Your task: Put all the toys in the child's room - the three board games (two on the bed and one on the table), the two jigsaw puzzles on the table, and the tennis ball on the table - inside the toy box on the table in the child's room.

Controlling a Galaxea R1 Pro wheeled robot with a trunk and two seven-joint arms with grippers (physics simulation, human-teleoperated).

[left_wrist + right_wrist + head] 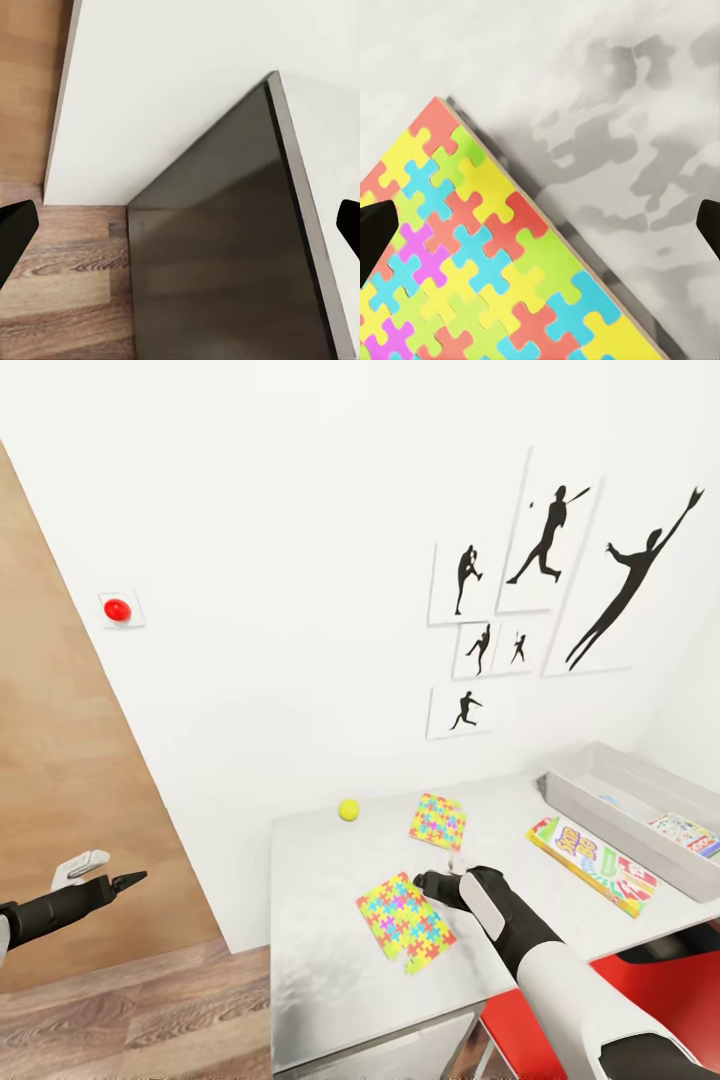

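Observation:
On the white table [320,980] lie two jigsaw puzzles, one near the wall [438,820] and one closer to me [405,922]. The tennis ball [348,810] rests near the table's far left corner. A Skip-Bo board game [593,865] lies beside the grey toy box [612,832], which holds a white-and-green board game [685,832]. My right gripper [433,882] hovers open just above the nearer puzzle's right edge; in its wrist view that jigsaw puzzle [472,285] lies below the open right gripper [540,232]. My left gripper [102,872] is open, left of the table.
A red chair [640,1000] stands under the table's near right side. The left gripper [180,232] faces the table's dark grey side panel [217,255] over wood floor [67,285]. Black silhouette pictures [545,540] and a red button [117,609] are on the wall.

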